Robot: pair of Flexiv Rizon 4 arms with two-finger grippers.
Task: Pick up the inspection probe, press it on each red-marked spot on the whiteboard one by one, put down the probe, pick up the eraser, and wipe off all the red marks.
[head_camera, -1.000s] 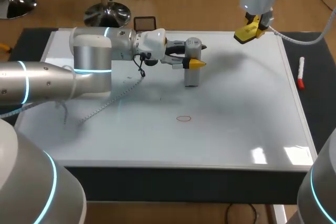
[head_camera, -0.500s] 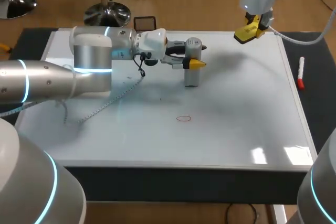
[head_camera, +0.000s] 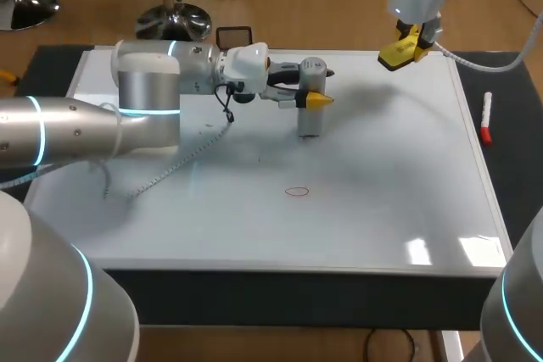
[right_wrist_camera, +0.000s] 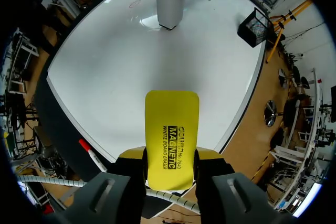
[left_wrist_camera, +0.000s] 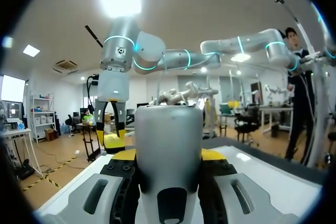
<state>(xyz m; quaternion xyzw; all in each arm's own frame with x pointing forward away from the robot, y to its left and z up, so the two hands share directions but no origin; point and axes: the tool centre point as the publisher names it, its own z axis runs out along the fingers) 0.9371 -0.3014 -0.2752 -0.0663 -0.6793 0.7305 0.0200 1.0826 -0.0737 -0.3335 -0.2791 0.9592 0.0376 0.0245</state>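
The grey cylindrical probe [head_camera: 310,116] stands upright over the far middle of the whiteboard [head_camera: 390,175], its foot at or just above the surface. My left gripper [head_camera: 311,97] is shut on its upper part from the side. In the left wrist view the probe [left_wrist_camera: 169,145] fills the gap between the yellow fingertips [left_wrist_camera: 124,155]. A small red oval mark [head_camera: 297,192] lies on the board nearer the front, clear of the probe. My right gripper [head_camera: 405,52] hangs above the board's far right corner, shut on the yellow eraser [right_wrist_camera: 172,129].
A red-capped marker [head_camera: 486,116] lies on the dark mat beyond the board's right edge, also visible in the right wrist view as the marker [right_wrist_camera: 92,156]. A cable [head_camera: 182,158] trails from my left arm over the board's left part.
My left gripper has lifted the probe slightly. The right arm and the eraser have not moved.
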